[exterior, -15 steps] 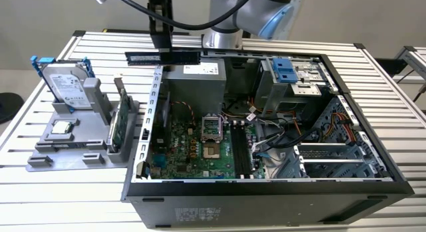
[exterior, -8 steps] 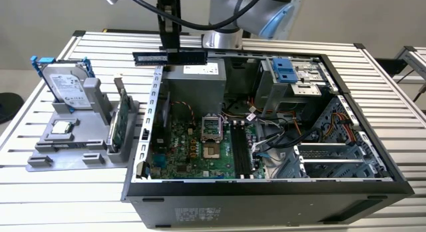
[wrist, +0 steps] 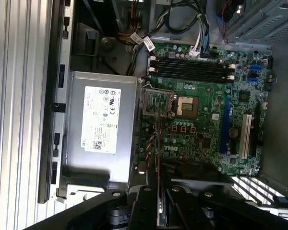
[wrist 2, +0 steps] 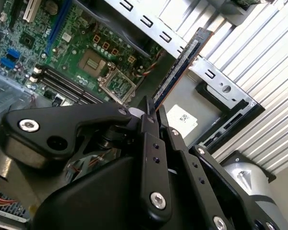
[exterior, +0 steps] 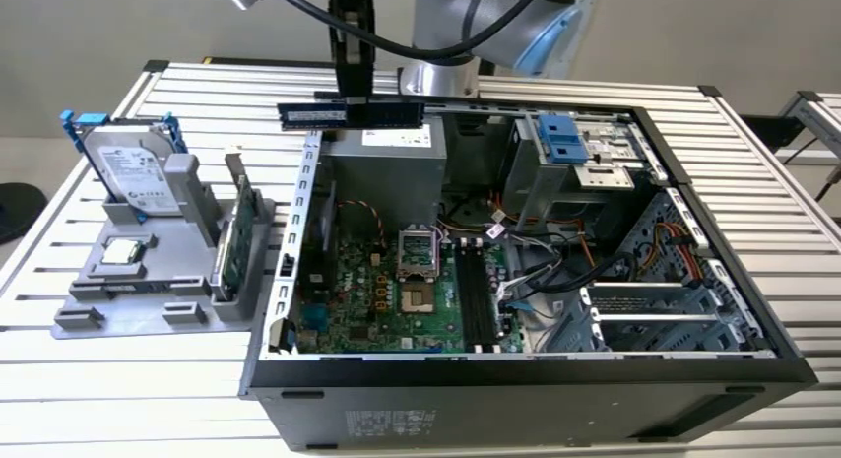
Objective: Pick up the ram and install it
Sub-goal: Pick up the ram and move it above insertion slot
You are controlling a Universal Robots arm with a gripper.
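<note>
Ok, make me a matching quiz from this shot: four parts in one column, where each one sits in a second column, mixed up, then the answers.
Column one
1. ram
2. hard drive
3. green card
4. power supply

Column two
A. fitted inside the open case, next to the motherboard
B. held in the gripper, in the air over the case's rim
C. standing in the grey holder, farthest to the exterior view's left
D. standing in the grey holder, right beside the case wall

Pairs: 1-B, 2-C, 3-D, 4-A
</note>
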